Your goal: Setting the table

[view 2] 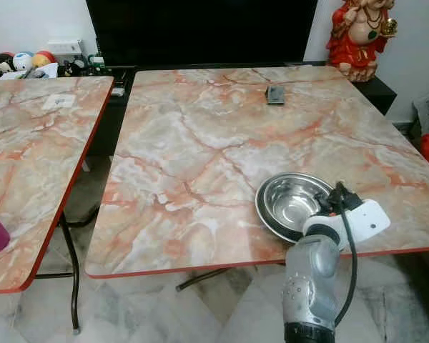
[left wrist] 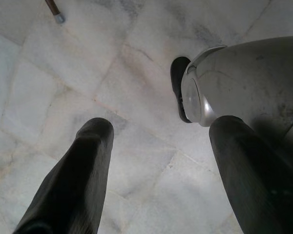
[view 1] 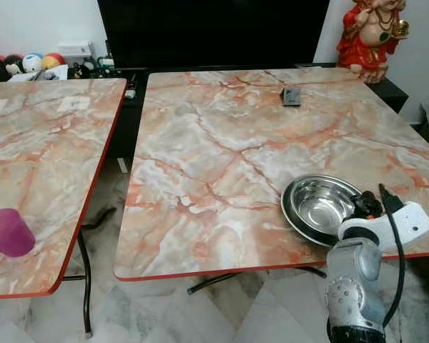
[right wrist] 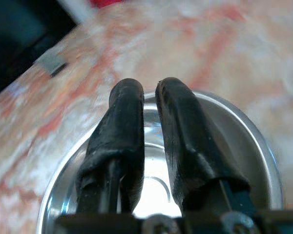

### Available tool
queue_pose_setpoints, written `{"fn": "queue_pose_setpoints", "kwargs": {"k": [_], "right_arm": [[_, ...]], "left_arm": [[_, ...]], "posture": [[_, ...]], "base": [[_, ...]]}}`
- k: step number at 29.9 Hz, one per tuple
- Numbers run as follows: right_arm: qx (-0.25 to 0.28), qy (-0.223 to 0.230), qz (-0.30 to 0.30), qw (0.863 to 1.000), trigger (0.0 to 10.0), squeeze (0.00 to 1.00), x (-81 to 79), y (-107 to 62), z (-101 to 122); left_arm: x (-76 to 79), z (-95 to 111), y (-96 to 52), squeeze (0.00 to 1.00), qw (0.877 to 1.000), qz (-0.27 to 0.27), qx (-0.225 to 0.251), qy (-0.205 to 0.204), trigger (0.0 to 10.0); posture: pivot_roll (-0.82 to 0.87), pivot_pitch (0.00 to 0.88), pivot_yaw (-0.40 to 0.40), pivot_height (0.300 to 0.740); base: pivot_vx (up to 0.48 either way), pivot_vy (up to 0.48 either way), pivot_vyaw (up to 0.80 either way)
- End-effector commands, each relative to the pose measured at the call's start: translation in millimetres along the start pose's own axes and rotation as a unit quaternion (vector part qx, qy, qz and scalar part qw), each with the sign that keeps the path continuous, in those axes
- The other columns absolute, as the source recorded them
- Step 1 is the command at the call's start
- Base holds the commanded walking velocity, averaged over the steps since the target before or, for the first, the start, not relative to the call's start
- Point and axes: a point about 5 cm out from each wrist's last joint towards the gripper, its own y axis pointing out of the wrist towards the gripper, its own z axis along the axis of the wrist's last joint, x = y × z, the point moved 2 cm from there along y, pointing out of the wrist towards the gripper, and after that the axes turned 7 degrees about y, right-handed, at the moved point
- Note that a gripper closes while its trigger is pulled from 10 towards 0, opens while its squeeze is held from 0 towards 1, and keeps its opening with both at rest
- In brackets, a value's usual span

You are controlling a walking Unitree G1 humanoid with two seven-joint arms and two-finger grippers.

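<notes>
Shiny steel bowl (view 1: 320,207), upright, on marble table (view 1: 222,157) nr its front right edge.

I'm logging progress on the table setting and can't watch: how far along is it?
Done: a steel bowl sits on the marble table near its front right edge. In hand: the right gripper is over that bowl, fingers nearly together, gripping nothing visible. Left: a purple cup waits on the neighbouring table. The left gripper hangs open above the floor.
</notes>
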Motion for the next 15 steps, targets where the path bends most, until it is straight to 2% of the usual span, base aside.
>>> {"fn": "queue_pose_setpoints", "kwargs": {"k": [1, 2, 4, 6, 8, 10, 15], "right_arm": [[0.02, -0.033, 0.043, 0.998, 10.0, 0.0, -10.2, -2.0, 7.3], [0.021, -0.037, 0.05, 0.998, 10.0, 0.0, -11.0, -2.1, 7.6], [0.025, -0.107, 0.11, 0.988, 10.0, 0.0, -14.9, -2.5, 10.1], [0.024, -0.134, 0.132, 0.982, 10.0, 0.0, -15.4, -2.5, 11.5], [0.025, -0.169, 0.155, 0.973, 10.0, 0.0, -9.4, 1.0, 17.5], [0.026, -0.188, 0.159, 0.969, 10.0, 0.0, -4.1, 3.4, 20.5], [0.018, -0.199, 0.155, 0.967, 10.0, 0.0, 4.1, 3.5, 16.8]], "left_arm": [[-0.8, -10.4, -2.9, 0.0, 1.0, 0.001, -0.018, -0.002, 10.0], [-0.8, -10.4, -2.9, 0.0, 1.0, 0.001, -0.018, -0.002, 10.0], [-0.6, -10.0, -2.8, 0.0, 1.0, 0.002, -0.016, -0.001, 10.0], [-0.6, -9.7, -2.8, 0.0, 1.0, 0.002, -0.016, 0.0, 10.0], [-0.4, -9.1, -2.6, 0.0, 1.0, 0.004, -0.015, 0.001, 10.0], [-0.2, -8.7, -2.5, 0.0, 1.0, 0.005, -0.014, 0.002, 10.0], [-0.2, -8.4, -2.4, 0.0, 1.0, 0.007, -0.013, 0.004, 10.0]], "posture": [[0.01, 0.108, -0.015, 0.74], [0.01, 0.108, -0.015, 0.74], [0.0, 0.093, -0.015, 0.74], [0.0, 0.093, -0.015, 0.74], [-0.01, 0.068, -0.019, 0.74], [-0.02, 0.055, -0.02, 0.74], [-0.02, 0.032, -0.019, 0.74]], "base": [[0.0, 0.0, 0.0], [0.0, 0.0, 0.0], [0.0, 0.0, 0.0], [0.0, 0.0, 0.0], [0.0, 0.0, 0.0], [0.0, 0.0, 0.0], [0.0, 0.0, 0.0]]}}
